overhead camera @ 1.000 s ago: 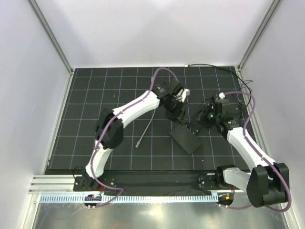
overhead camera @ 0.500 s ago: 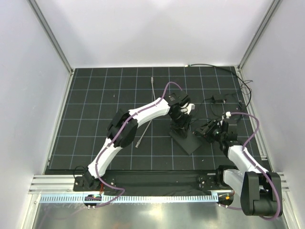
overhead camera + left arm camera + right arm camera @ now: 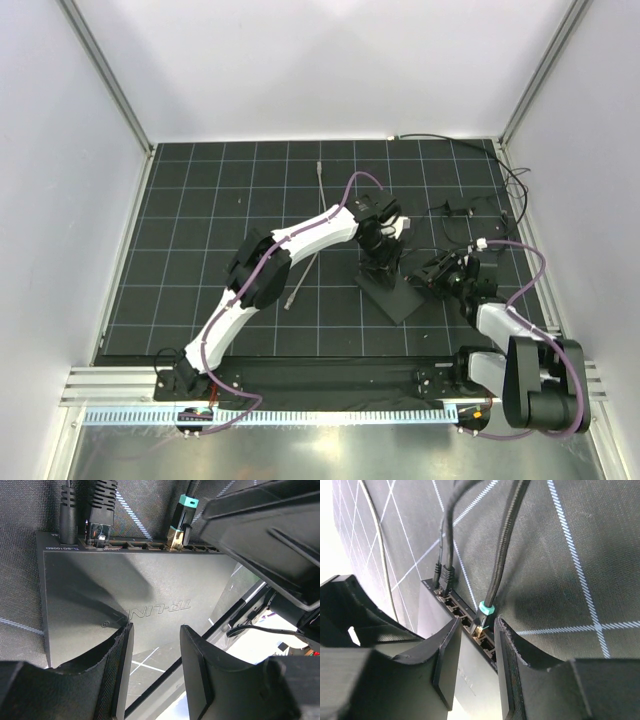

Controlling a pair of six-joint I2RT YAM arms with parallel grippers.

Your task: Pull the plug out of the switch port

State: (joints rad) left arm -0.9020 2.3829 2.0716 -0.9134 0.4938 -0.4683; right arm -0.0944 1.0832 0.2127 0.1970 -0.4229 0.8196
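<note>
The switch [image 3: 398, 298] is a flat black box lying askew on the mat; its top shows in the left wrist view [image 3: 150, 590]. The plug [image 3: 482, 616], dark with a teal band and on a braided black cable, sits in a switch port [image 3: 174, 543] in the row along the box's edge. My right gripper [image 3: 476, 630] is open, its fingertips either side of the plug without touching it. My left gripper [image 3: 155, 665] is open and empty, low over the switch's opposite edge. It also shows in the top view [image 3: 383, 268], left of the right gripper [image 3: 427, 277].
Two more black plugs [image 3: 85, 510] sit in ports at the box's end. A thin grey cable with a silver tip [image 3: 298, 285] lies left of the switch. Loose black cables [image 3: 465, 210] lie at the back right. Frame posts edge the mat.
Over the last second both arms came in to the switch: the left gripper moved down onto its top, the right gripper dropped low and nearer. In the last half second almost nothing moved.
</note>
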